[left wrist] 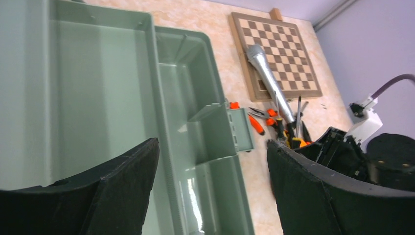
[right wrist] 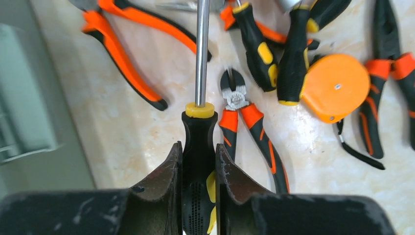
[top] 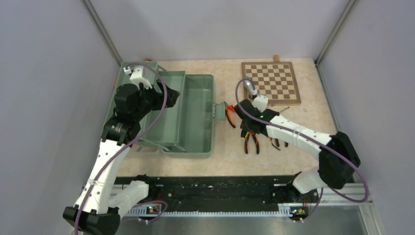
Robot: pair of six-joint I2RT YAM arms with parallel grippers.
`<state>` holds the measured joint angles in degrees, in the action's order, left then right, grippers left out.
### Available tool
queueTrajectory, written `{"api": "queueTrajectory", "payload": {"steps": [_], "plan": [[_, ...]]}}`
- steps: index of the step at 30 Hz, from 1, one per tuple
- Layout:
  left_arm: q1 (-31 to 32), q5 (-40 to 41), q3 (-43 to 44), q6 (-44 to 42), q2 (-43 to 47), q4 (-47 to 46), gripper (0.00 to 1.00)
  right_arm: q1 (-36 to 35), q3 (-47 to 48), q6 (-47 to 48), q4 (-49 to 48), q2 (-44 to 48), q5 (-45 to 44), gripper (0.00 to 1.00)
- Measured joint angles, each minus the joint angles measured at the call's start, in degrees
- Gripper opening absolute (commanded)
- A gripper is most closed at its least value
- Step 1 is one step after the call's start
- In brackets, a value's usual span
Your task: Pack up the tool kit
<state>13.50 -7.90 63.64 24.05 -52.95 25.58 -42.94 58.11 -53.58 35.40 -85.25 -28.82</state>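
- Beige marbled table (top: 230, 159), grey walls on three sides.
- Pale-green toolbox (top: 198, 117): lies open on the table's left half, with a deep tray and a narrower compartment alongside. No tools show inside it. A latch flap (top: 217, 111) sticks out of its right side.
- Wooden chessboard (top: 270, 82): right of the toolbox and farther back, well apart from it.
- Left gripper (left wrist: 211, 149): hangs over the toolbox, jaws spread wide, nothing between them.
- Right gripper (right wrist: 198, 152): just right of the toolbox, over the tool pile. Its fingers (right wrist: 166, 171) are pressed onto the black-and-yellow handle of a screwdriver (right wrist: 198, 127), one on each side. Cannot tell whether the screwdriver is off the table.
- Silver cylinder (left wrist: 266, 78): right of the toolbox, lying across the chessboard's near-left corner.
- Orange-handled pliers (right wrist: 122, 58): on the table, between the toolbox's latch flap and the gripped screwdriver's shaft.
- Second pliers (right wrist: 386, 73): farthest of the pile from the toolbox.
- Two more screwdrivers (right wrist: 259, 49): side by side, handles touching the tape measure.
- Small cutters (right wrist: 237, 103): just beside the gripped handle, on the side away from the toolbox.
- Orange tape measure (right wrist: 335, 85): round, flat on the table, between the cutters and the second pliers.
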Motion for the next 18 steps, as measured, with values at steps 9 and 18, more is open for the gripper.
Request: {"api": "queueTrajectory", "payload": {"steps": [9,18], "plan": [[2.7,-8.7,0.3,6.6,-5.3,-4.7,0.84,0.4,-3.3,6.3,-2.6,14.5,-1.2,0.00],[12.2,-11.2,0.4,11.8,-8.5,-12.2,0.83,0.4,-9.4,18.2,-20.5,24.5,12.0,0.00]]}}
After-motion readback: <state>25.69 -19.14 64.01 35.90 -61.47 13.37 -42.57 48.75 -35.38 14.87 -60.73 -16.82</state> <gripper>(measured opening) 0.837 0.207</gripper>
